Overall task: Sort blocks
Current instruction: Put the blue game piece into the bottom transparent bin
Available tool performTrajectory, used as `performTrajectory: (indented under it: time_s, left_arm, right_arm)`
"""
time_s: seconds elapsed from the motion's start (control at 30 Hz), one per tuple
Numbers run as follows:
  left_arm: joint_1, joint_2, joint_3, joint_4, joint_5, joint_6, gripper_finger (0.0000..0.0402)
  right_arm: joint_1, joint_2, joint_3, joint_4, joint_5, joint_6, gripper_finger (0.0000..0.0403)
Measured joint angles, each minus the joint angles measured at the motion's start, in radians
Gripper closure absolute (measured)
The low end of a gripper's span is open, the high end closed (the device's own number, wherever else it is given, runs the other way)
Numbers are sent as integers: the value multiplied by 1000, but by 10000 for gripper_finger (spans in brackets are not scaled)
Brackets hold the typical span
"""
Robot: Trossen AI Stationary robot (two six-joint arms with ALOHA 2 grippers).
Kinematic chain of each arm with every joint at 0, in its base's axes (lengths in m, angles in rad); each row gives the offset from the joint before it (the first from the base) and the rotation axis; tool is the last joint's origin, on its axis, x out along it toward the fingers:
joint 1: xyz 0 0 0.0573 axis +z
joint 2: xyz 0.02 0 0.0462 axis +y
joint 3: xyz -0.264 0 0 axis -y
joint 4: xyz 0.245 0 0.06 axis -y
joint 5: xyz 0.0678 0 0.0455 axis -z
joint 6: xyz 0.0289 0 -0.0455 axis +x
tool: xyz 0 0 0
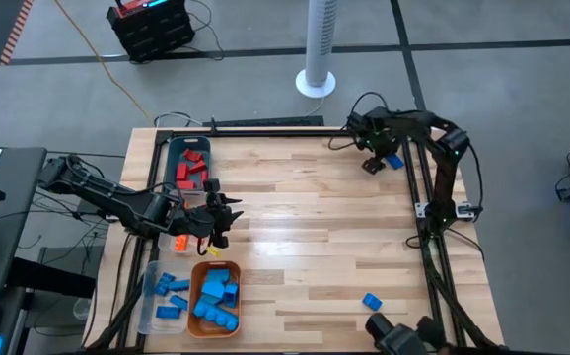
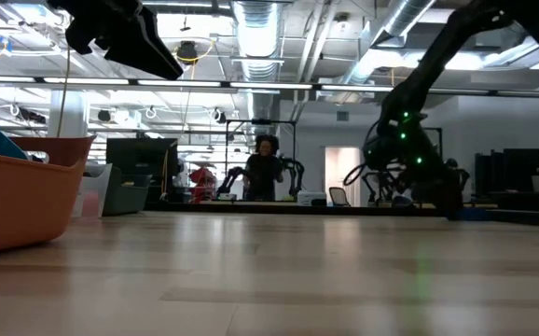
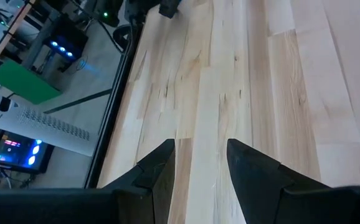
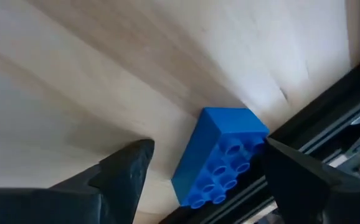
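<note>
A darker blue block point(image 4: 220, 155) lies on its side on the wood at the table's far right corner point(image 1: 393, 161), studs facing sideways, close against the black frame rail point(image 4: 329, 118). My right gripper point(image 4: 208, 146) is open and tipped down over it point(image 1: 376, 163), one finger on each side of the block; I cannot tell whether the rail-side finger touches it. My left gripper point(image 3: 198, 146) hovers partly open near the table's left edge point(image 1: 221, 212), with only bare wood between its fingers. An orange block point(image 1: 179, 242) lies just beside it.
A teal bin point(image 1: 173, 163) at the far left holds red blocks. An orange tray point(image 1: 194, 296) point(image 2: 18, 187) holds light blue blocks and a clear bin point(image 1: 149, 301) darker blue ones, both at the near left. One blue block point(image 1: 372, 301) lies near the front right.
</note>
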Motion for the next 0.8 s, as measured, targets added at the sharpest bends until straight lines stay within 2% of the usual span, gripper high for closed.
performTrajectory:
  time_s: [0.13, 0.3, 0.5, 0.63, 0.8]
  left_arm:
    - [0, 0, 0, -1, 0, 0, 262]
    - [0, 0, 0, -1, 0, 14, 262]
    - [1, 0, 0, -3, 0, 16, 262]
    - [1, 0, 0, -2, 5, 11, 262]
    - [1, 0, 0, -6, 15, -11, 262]
  right_arm:
    - [15, 32, 10, -21, 9, -33, 94]
    - [93, 32, 29, -73, -69, -19, 104]
    - [266, 15, 61, -173, -219, 68, 111]
    - [380, -2, 85, -203, -213, 65, 111]
    - [448, -12, 85, -249, -123, -18, 111]
